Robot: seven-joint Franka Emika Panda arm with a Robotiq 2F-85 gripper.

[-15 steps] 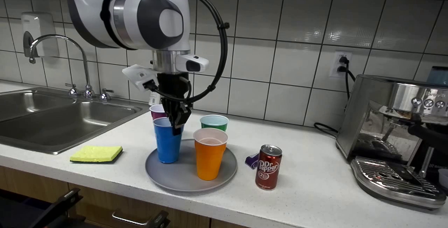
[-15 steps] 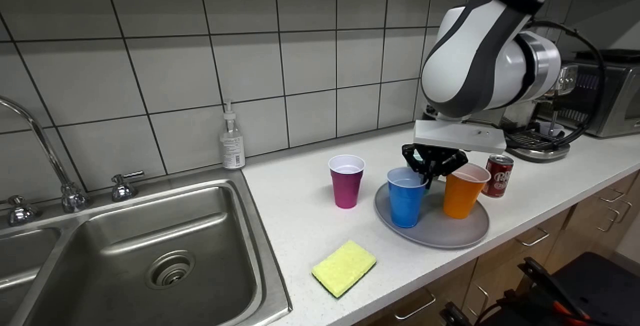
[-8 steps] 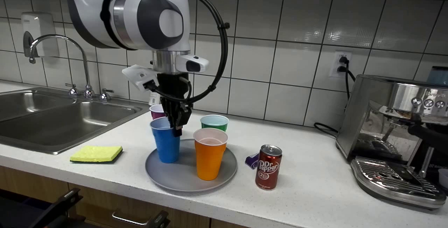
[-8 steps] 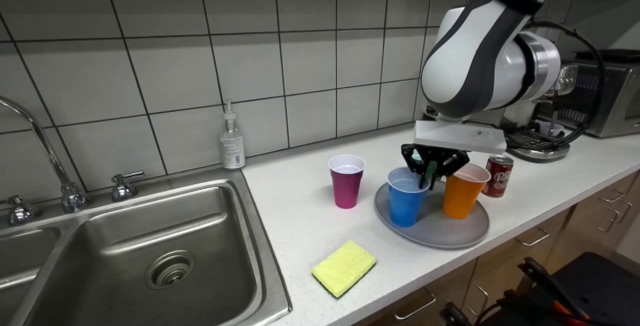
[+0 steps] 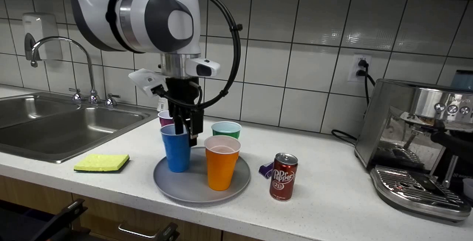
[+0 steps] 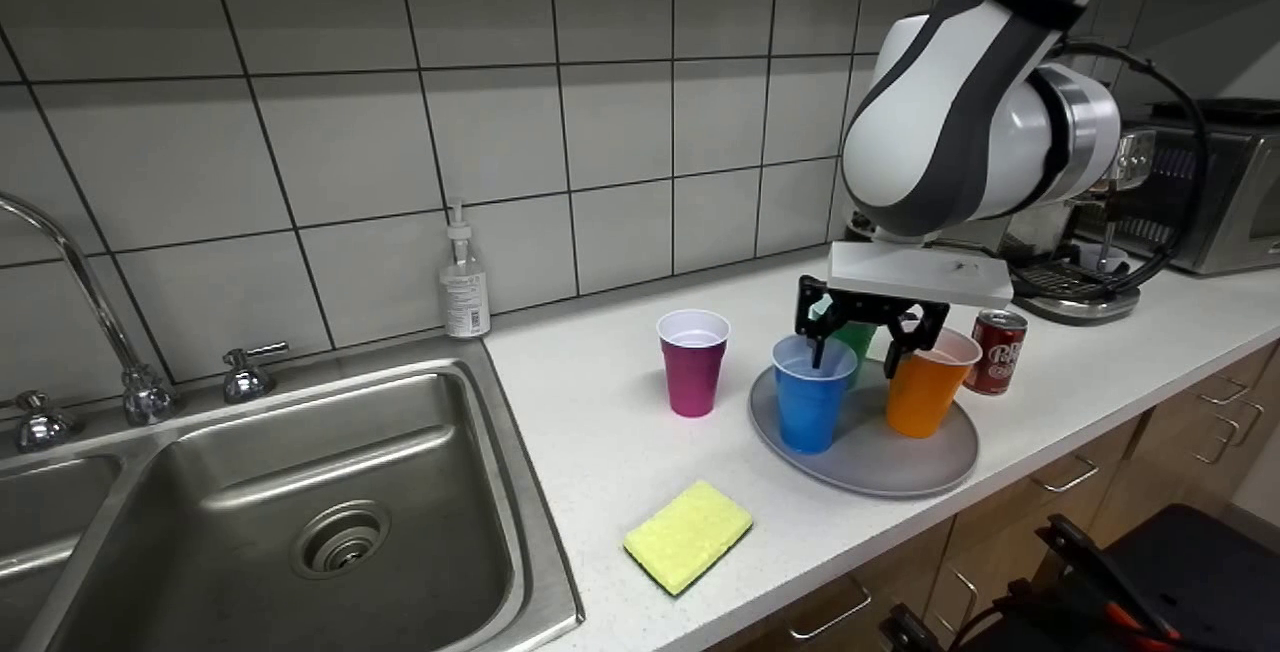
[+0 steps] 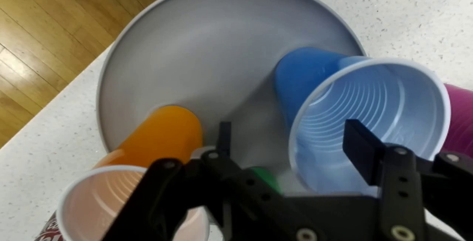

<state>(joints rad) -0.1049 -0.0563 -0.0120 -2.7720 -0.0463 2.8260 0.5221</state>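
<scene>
Jaws parted wide and gripping nothing, the black two-fingered robot gripper [image 7: 291,129] hangs at the rim of a tall blue plastic cup [image 6: 808,412] with a pale interior. One fingertip [image 7: 364,152] is over the cup's mouth, the other just outside it, on the side toward a tall orange plastic cup [image 5: 221,169]; whether either touches the blue wall cannot be told. Both cups stand on a round matte gray plate [image 7: 207,48], with a green plastic cup [image 5: 232,133], its base hidden, behind them.

Just off the plate, a small dark-red soda can [image 5: 283,178] reads "Dr Pepper," with "23" in a circle below (the one brand name legible here). What looks like a purple wrapper [image 5: 265,170] lies beside the can on the white speckled countertop [image 5: 332,196]. A magenta plastic cup [image 6: 693,377] with a white interior stands near the blue cup, off the plate, and a yellow sponge [image 5: 101,162] with a dark underside lies between the plate and a stainless steel sink [image 6: 538,544]. A clear pump bottle [image 6: 466,302] at the sink's back corner carries a white label, its print too small to read. Well apart, past the can, a silver espresso machine [image 5: 378,115] shows lettering above its dials, equally illegible.
</scene>
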